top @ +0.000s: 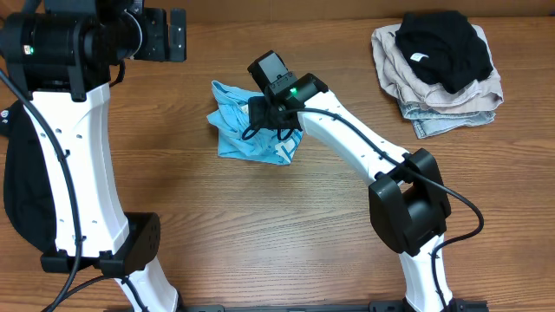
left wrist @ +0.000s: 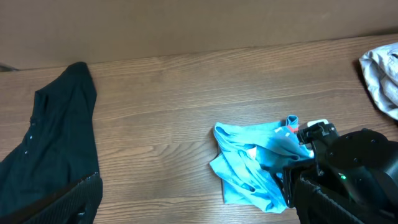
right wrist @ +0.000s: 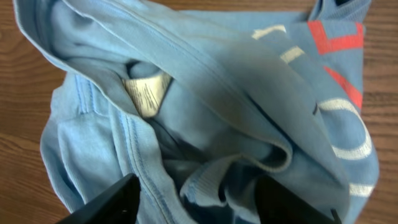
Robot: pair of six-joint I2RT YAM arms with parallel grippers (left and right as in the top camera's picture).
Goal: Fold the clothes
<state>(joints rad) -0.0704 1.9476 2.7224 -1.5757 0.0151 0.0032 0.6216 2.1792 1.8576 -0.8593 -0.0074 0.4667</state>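
Well, the right gripper (right wrist: pixel 198 200) hangs over the crumpled light blue T-shirt (top: pixel 232 123), bunched mid-surface (top: pixel 260 230), a touch toward 12 o'clock. Its jaws are spread with a fabric ridge between them and nothing pinched. I'd say it's another grab, and next it wants a hem to spread flat. The left wrist view shows the black shirt (left wrist: pixel 56 137) at 9 o'clock plainly, while overhead the arm mostly hides it. The left gripper (top: pixel 178 35) is open.

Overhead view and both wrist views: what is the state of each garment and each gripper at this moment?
light blue T-shirt, crumpled in a heap, not folded.
right gripper, open, T-shirt fabric between its fingers.
left gripper, apart from the clothes; open.
black garment at the left edge, lying loose, unfolded.
black garment on the pile, crumpled.
beige clothes, stacked beneath it, roughly folded.
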